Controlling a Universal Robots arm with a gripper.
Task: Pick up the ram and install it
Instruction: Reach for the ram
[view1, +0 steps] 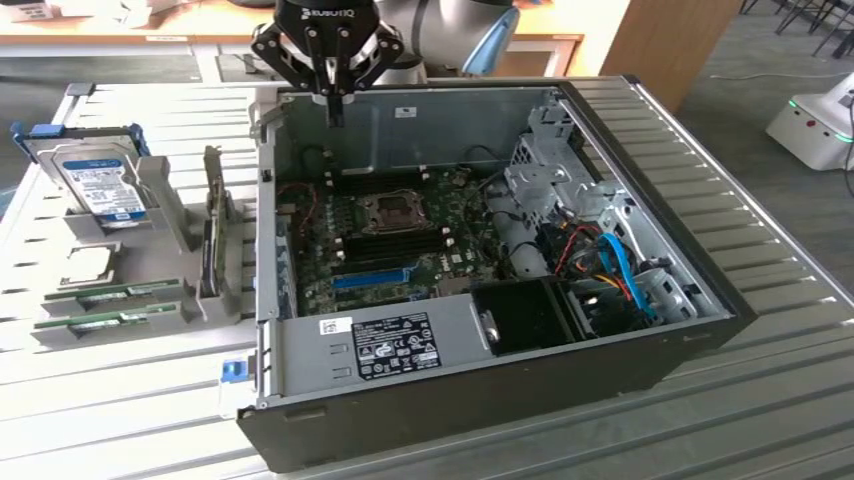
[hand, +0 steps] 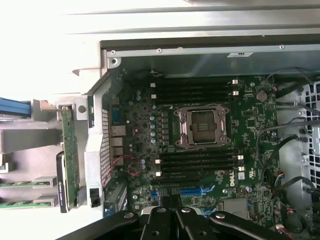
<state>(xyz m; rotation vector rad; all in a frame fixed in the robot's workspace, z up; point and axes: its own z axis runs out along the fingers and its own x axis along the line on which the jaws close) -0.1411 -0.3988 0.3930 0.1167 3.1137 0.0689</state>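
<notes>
The ram (view1: 118, 292) (hand: 25, 183) stands on its long edge in a grey holder (view1: 80, 335) on the worktop (view1: 774, 400), outside the computer case (view1: 641, 330), off the case's wall on the exterior view's left. A second stick (view1: 110, 320) (hand: 24, 203) lies just beside it, parallel, nearer the exterior camera. Both sit sunk in the holder, so mostly green upper edges show; labels and chips are too small to read. In the wrist view both sticks are cut off by the frame edge.

Between the holder and the case, an expansion card (view1: 214, 225) (hand: 70, 150) stands edge-on. A hard drive (view1: 104, 185) stands upright, farther from the case than the card.

Gripper (view1: 334, 118) (hand: 171, 200): fingers pressed together, hanging over the case's rear edge, well apart from both sticks. Its arm is cut off at the frame top.

Inside the case: motherboard (view1: 400, 235), CPU socket (view1: 396, 210) (hand: 202, 127), black memory slots (hand: 195, 162) on 2 sides of the socket. The gripper body hides the board's near strip in the wrist view. The case's front corner is dark, its cables tangled and hard to sort.
</notes>
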